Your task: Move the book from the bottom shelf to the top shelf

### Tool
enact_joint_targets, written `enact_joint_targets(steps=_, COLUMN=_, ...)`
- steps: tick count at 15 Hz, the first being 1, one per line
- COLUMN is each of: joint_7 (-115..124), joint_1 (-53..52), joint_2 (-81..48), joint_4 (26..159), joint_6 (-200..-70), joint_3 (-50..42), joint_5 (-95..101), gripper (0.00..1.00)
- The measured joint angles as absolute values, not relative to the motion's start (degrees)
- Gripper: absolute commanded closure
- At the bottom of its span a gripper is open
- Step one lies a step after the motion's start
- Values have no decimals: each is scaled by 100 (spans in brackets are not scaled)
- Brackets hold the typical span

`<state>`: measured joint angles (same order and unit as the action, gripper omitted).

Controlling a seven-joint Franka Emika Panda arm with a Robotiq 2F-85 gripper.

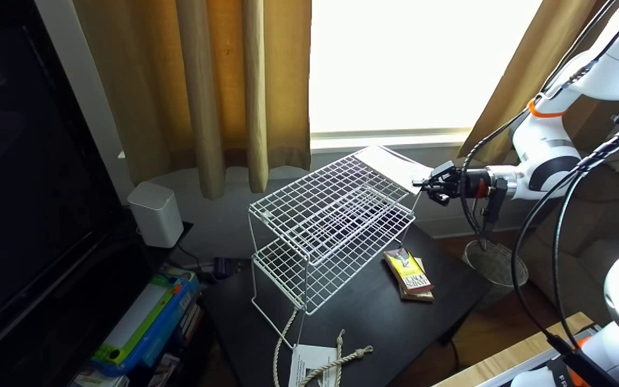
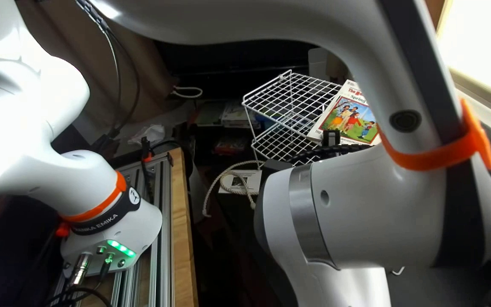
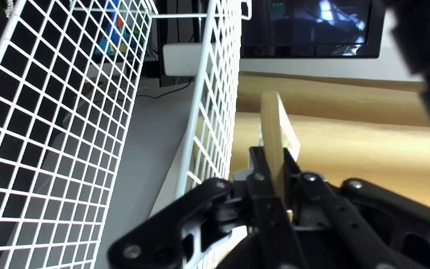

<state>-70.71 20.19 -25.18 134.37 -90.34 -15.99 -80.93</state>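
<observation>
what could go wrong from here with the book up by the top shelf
The gripper holds the book near one edge, so it could droop or twist if the grip slips. The book is at one end of the top shelf; released here, it might overhang and tip off, perhaps onto the table or the paperbacks. The gripper also looks close to the shelf's edge wire, so lowering might bump it.

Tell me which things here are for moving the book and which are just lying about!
For the job:
the book, held by the gripper
the top shelf
the bottom shelf

Just lying about:
the rope
the stacked paperbacks
the printed sheet
the blue-and-green toy
</observation>
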Motion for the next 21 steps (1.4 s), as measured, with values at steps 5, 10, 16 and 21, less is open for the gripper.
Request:
enact_joint_targets(steps=5, joint_7=-6763, joint_1=1584, joint_2=-2526, joint_4=13506, joint_6=-9769, joint_3=-1487, joint_5=-8782, gripper=97)
enact_joint_targets(steps=10, joint_7=-6532, joint_1=1196, joint_2=-2489, joint_4=13476, joint_6=-10582, joint_3=-1384, joint_5=-9177, gripper=60)
enact_joint_targets(steps=16, joint_7=-5942, joint_1=890, joint_2=-2052, joint_4=13509, joint_6=-11203, joint_3=-1306, joint_5=-9219, gripper=19)
enact_joint_targets(steps=21, joint_7=-5111, joint_1=642, joint_2=-1685, joint_4=13582, joint_6=-12077, joint_3=-1202, joint_5=-9191, gripper=0)
